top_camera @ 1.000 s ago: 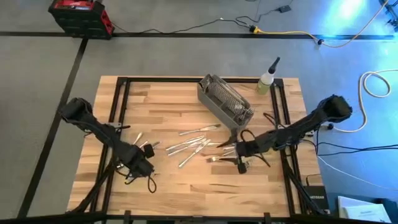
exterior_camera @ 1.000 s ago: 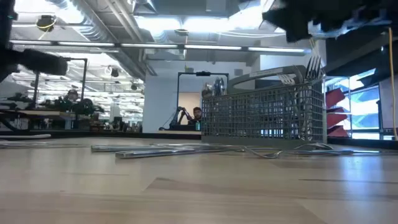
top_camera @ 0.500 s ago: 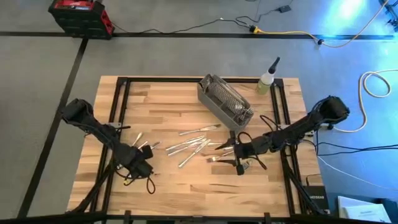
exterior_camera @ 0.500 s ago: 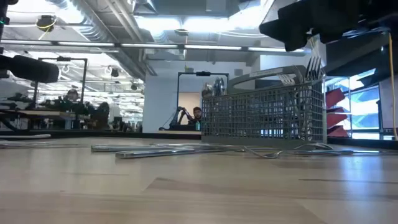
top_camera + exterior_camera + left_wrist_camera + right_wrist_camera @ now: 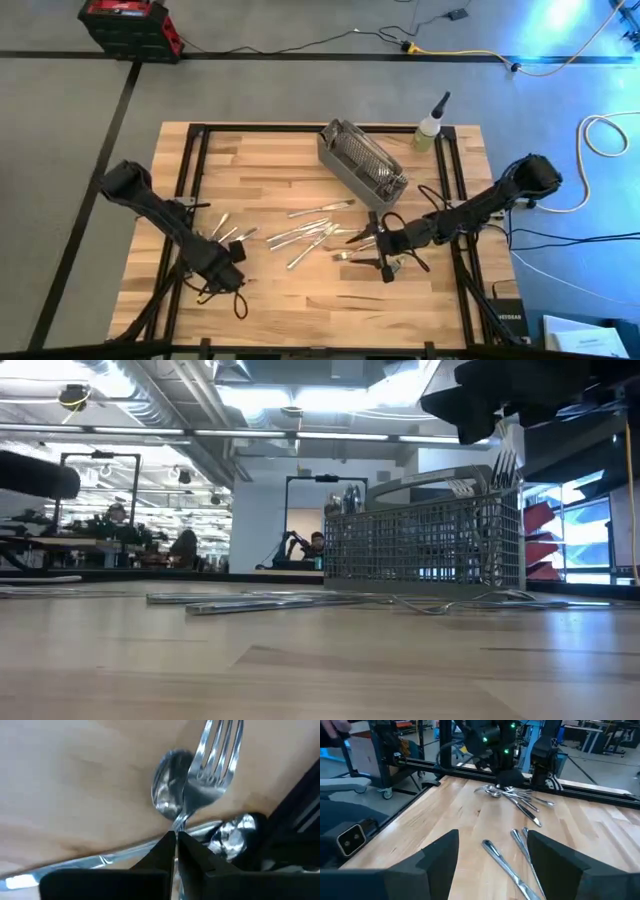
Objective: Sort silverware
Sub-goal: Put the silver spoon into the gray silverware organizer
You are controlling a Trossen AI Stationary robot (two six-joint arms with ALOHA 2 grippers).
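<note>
Silverware lies in loose groups on the wooden table: a middle cluster (image 5: 308,235), a few pieces at the left (image 5: 235,232), and some at the right (image 5: 350,256). My left gripper (image 5: 175,837) is at the left group (image 5: 226,252), shut on a fork (image 5: 210,770) whose head lies over a spoon (image 5: 167,795). My right gripper (image 5: 492,837) hangs open just above the right pieces (image 5: 507,865), touching nothing. The gray mesh basket (image 5: 362,165) stands at the far middle with forks (image 5: 505,460) upright in it. My left gripper pinches the fork at its narrow neck (image 5: 179,822), just behind the head, between its two fingertips. The fingers run along the fork, and the tines point away from them. Whether the fork is clear of the table, I cannot tell.
A bottle (image 5: 428,130) stands at the far right corner beside the basket. Another spoon (image 5: 232,832) lies close beside my left fingers. Black frame rails (image 5: 190,190) run along the table's left and right sides. Bare wood (image 5: 300,300) stretches along the near edge.
My right gripper has shifted slightly toward the table's left and stays open over the right pieces. My left gripper has drawn back a little toward the table's left edge.
</note>
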